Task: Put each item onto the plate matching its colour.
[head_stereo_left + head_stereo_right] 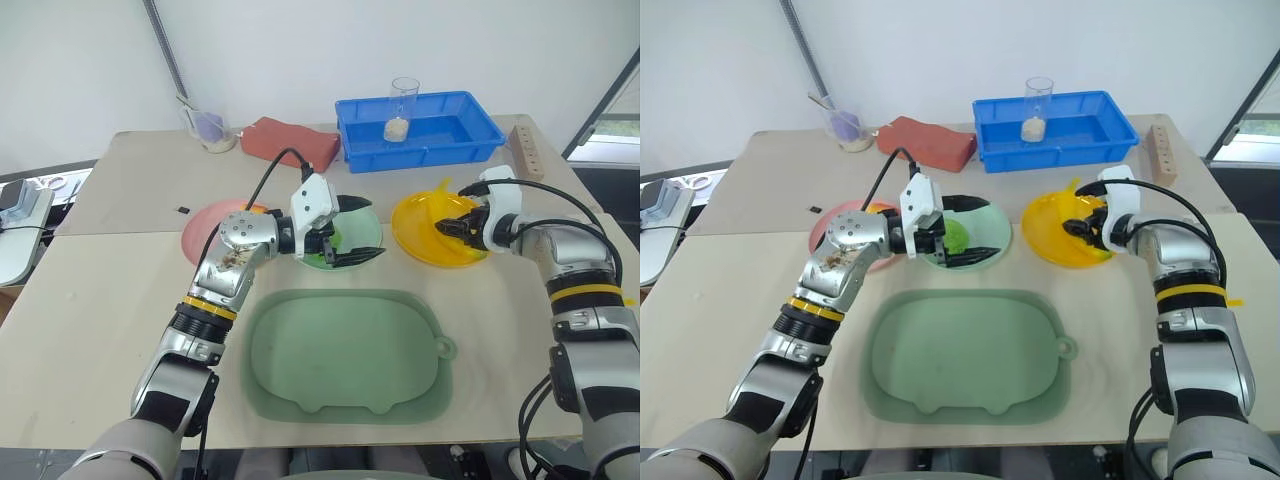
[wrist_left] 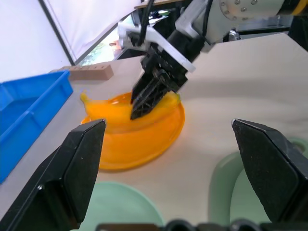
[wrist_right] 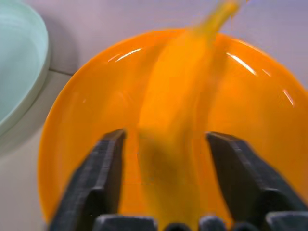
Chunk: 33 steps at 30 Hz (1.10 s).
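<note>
- Basically, the step in hand was the banana (image 3: 180,120) drop: it lay on the orange-yellow plate (image 1: 415,235), with the right gripper (image 3: 166,178) directly over it.
- Right fingers (image 3: 103,173) were spread either side of the banana with a gap showing on both sides, so I read it as released, not pinched.
- Left gripper (image 1: 345,230) hovered over the mint green plate (image 1: 992,222), fingers (image 2: 72,163) spread wide, nothing between them.
- Green apple (image 1: 955,237) sat on the mint plate, just beside the left fingers; looked already placed.
- Pale pink plate (image 1: 205,230) was partly behind the left arm; I couldn't tell whether the red-and-yellow apple was on it.
- Green tray (image 1: 345,350) held nothing.
- Next move, as I judged it: lift the right gripper straight up, jaws kept apart, so the banana isn't dragged off the rim; then check the pink plate.
- Risk: banana tip overhung the far edge and could roll out if nudged.
</note>
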Motion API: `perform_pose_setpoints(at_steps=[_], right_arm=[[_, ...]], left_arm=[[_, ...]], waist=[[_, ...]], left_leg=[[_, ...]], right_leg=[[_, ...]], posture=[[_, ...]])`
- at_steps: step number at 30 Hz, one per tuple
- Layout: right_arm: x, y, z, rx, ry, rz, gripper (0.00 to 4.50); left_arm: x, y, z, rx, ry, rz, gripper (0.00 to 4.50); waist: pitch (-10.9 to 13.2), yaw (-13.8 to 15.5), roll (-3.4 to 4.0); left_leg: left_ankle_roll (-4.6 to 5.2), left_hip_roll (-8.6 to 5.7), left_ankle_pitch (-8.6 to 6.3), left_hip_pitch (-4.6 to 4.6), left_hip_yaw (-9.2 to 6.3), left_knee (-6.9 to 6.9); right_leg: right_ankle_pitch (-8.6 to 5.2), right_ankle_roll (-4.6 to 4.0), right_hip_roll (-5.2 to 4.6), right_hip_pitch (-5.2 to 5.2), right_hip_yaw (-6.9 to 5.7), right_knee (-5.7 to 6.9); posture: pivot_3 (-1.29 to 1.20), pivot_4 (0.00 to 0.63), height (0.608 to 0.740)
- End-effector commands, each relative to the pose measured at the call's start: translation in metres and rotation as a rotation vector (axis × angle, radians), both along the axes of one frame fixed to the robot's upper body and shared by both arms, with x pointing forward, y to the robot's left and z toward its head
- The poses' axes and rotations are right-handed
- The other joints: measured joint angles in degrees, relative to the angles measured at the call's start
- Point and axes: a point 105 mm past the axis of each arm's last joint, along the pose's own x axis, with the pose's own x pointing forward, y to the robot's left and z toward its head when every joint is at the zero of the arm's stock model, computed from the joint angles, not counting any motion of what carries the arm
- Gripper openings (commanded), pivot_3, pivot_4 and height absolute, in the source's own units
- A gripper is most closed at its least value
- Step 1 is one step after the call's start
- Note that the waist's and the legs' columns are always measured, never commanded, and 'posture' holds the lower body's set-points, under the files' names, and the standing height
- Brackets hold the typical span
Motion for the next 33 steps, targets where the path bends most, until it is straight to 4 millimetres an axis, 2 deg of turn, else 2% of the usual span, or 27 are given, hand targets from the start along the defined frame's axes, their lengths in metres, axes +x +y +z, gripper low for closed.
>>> perform_pose_setpoints(at_steps=[1, 6, 9, 10, 12, 13, 15, 18, 22, 23, 26, 29, 33], right_arm=[[0.005, 0.003, 0.018, 0.001, -0.064, 0.035, 4.39], [-0.002, -0.002, 0.027, -0.012, -0.091, 0.068, 4.48], [-0.017, -0.006, 0.043, -0.028, -0.150, 0.127, 4.48], [-0.029, -0.008, 0.050, -0.034, -0.180, 0.170, 4.48], [-0.046, -0.008, 0.058, -0.041, -0.214, 0.226, 4.48], [-0.055, -0.010, 0.066, -0.010, -0.244, 0.232, 4.48], [-0.070, -0.012, 0.076, 0.055, -0.270, 0.233, 4.48], [-0.103, -0.018, 0.084, 0.058, -0.262, 0.306, 4.48], [-0.125, -0.030, 0.087, 0.011, -0.231, 0.337, 4.48], [-0.128, -0.033, 0.089, 0.005, -0.223, 0.341, 4.48], [-0.131, -0.040, 0.090, -0.003, -0.214, 0.336, 4.48], [-0.130, -0.041, 0.087, -0.007, -0.202, 0.335, 4.48], [-0.128, -0.044, 0.082, -0.016, -0.198, 0.326, 4.48]], left_arm=[[-0.001, 0.008, 0.014, -0.013, -0.051, 0.020, 4.50], [0.000, 0.021, 0.016, -0.022, -0.026, 0.058, 4.50], [0.004, 0.051, 0.024, -0.041, 0.036, 0.128, 4.50], [0.007, 0.073, 0.027, -0.044, 0.066, 0.190, 4.50], [0.009, 0.103, 0.032, -0.051, 0.106, 0.272, 4.50], [0.010, 0.127, 0.033, -0.033, 0.126, 0.345, 4.50], [0.004, 0.161, 0.032, 0.001, 0.158, 0.433, 4.50], [-0.019, 0.235, 0.029, 0.102, 0.206, 0.636, 4.50], [-0.046, 0.293, 0.029, 0.166, 0.230, 0.805, 4.50], [-0.052, 0.306, 0.030, 0.181, 0.227, 0.840, 4.50], [-0.057, 0.322, 0.032, 0.177, 0.208, 0.898, 4.50], [-0.055, 0.319, 0.032, 0.160, 0.193, 0.894, 4.50], [-0.052, 0.313, 0.029, 0.160, 0.182, 0.878, 4.50]], waist=[[0.00, -0.01, 0.01], [-0.02, 0.04, 0.04], [-0.03, 0.05, 0.06], [-0.02, 0.04, 0.06], [-0.01, -0.01, 0.05], [-0.01, -0.17, 0.05], [0.01, -0.66, 0.03], [0.02, -1.28, 0.03], [0.15, -1.23, -0.18], [0.16, -1.05, -0.20], [0.18, -0.36, -0.22], [0.22, 0.32, -0.29], [0.21, 0.50, -0.29]], left_leg=[[0.00, 0.00, 0.00, 0.00, -0.01, -0.01], [-0.01, 0.00, 0.00, 0.00, 0.00, 0.00], [-0.01, 0.00, 0.00, -0.01, -0.02, -0.03], [-0.01, 0.00, 0.00, 0.01, -0.02, -0.04], [-0.01, 0.02, 0.00, 0.00, -0.04, -0.09], [-0.01, 0.04, -0.01, 0.05, -0.04, -0.09], [-0.01, 0.06, -0.01, 0.12, -0.02, -0.12], [-0.14, 0.07, -0.10, 0.23, 0.02, -0.18], [-0.49, 0.13, -0.33, 0.45, 0.12, -0.24], [-1.07, 0.12, -0.70, 0.52, 0.18, -0.24], [-1.30, 0.08, -0.85, 0.55, 0.39, -0.22], [-1.67, 0.01, -1.10, 0.55, 0.74, -0.23], [-1.67, 0.06, -1.10, 0.37, 1.44, -0.22]], right_leg=[[0.01, 0.00, 0.00, 0.00, 0.00, 0.01], [0.02, 0.01, -0.01, 0.00, -0.01, 0.05], [0.01, 0.01, 0.00, -0.02, -0.02, 0.05], [0.01, 0.01, 0.00, -0.02, -0.02, 0.05], [-0.03, 0.02, 0.01, -0.04, -0.03, 0.05], [-0.07, 0.00, 0.01, -0.02, -0.03, 0.07], [-0.10, -0.05, 0.00, -0.02, -0.02, 0.07], [-0.13, -0.10, -0.05, 0.02, -0.02, 0.07], [-0.52, -0.80, -0.18, -0.13, -0.15, 0.07], [-0.54, -0.84, -0.30, -0.13, -0.19, 0.07], [-0.56, -0.89, -0.60, -0.14, -0.20, -0.04], [-0.57, -0.90, -1.38, -0.31, -0.63, -0.08], [-0.53, -0.92, -1.67, -0.41, -0.70, -0.13]], posture=[[0.00, 0.150, 0.740], [0.00, 0.150, 0.740], [0.00, 0.150, 0.740], [0.00, 0.150, 0.740], [0.00, 0.150, 0.740], [0.00, 0.150, 0.740], [0.00, 0.150, 0.740], [0.00, 0.150, 0.740], [0.00, 0.150, 0.740], [0.00, 0.150, 0.740], [0.00, 0.150, 0.740], [0.00, 0.150, 0.740], [0.00, 0.150, 0.740]])
